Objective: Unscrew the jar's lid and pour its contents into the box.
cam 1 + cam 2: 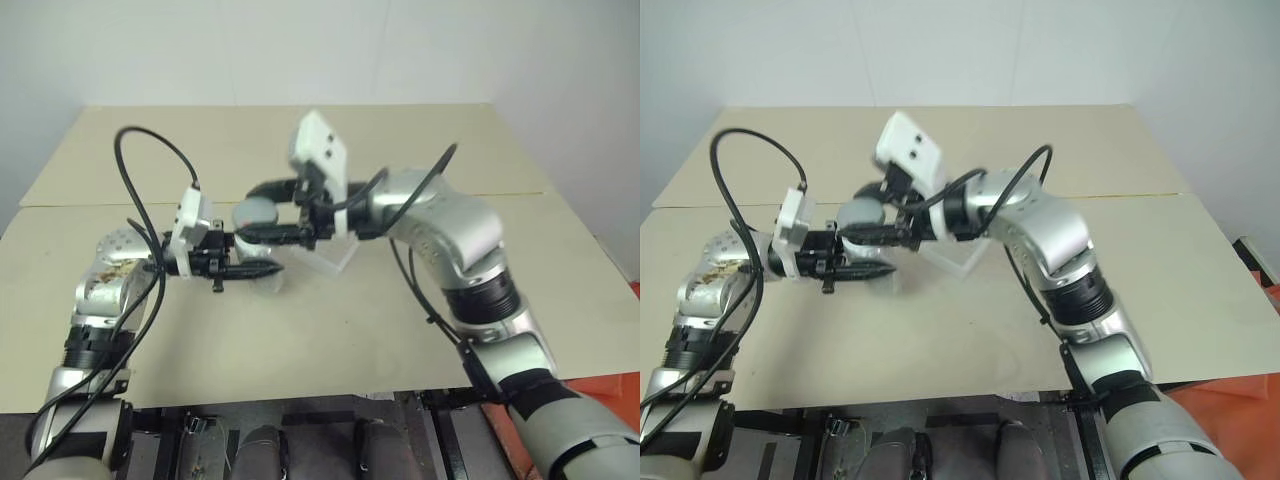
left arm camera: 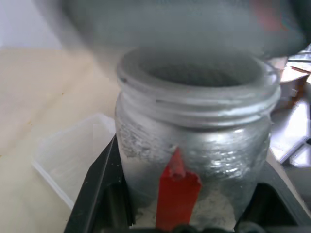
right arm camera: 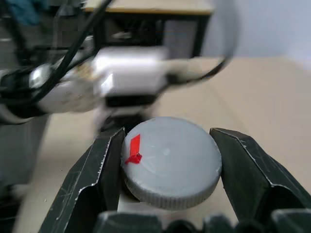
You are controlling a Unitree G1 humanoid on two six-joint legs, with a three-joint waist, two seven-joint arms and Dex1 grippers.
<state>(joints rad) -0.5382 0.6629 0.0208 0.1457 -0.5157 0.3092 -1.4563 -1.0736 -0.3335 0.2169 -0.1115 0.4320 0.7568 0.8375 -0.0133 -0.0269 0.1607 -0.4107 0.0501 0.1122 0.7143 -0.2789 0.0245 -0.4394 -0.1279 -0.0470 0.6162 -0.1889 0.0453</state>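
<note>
My left claw (image 2: 194, 213) squeezed the open jar (image 2: 194, 145) to the left of the box (image 2: 73, 155). My right claw (image 3: 167, 165) pinched the lid (image 3: 170, 167). Tipping crooked could have spilled powder onto the table (image 1: 420, 140).

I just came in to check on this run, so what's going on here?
The robot is opening a jar over the table. Its left gripper is shut on the jar, whose threaded mouth is open in the left wrist view. The right gripper is shut on the lid, held just above the jar. The lid looks unscrewed and off. The box sits on the table behind the grippers; nothing has been poured into it yet.
</note>
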